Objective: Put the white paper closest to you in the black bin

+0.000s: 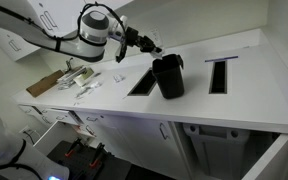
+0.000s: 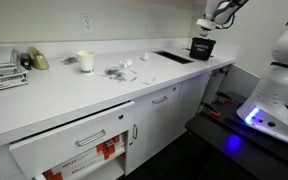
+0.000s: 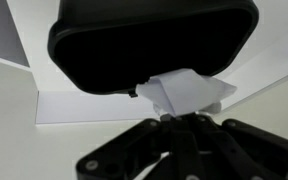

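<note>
My gripper (image 3: 181,112) is shut on the white paper (image 3: 189,92), a crumpled scrap that sticks out past the fingertips. Right in front of it is the rim of the black bin (image 3: 149,45), which fills the top of the wrist view. In an exterior view the gripper (image 1: 152,49) hangs just above and to the left of the tall glossy black bin (image 1: 169,76) on the white counter. In the other exterior view the bin (image 2: 202,48) stands far back on the counter, with the arm above it at the top edge.
Two dark rectangular cutouts (image 1: 144,82) (image 1: 217,75) flank the bin. More white paper scraps (image 1: 88,88) and a brown cardboard piece (image 1: 46,84) lie at the counter's left. A cup (image 2: 85,62) and paper scraps (image 2: 117,71) stand mid-counter. A drawer (image 2: 84,140) hangs open below.
</note>
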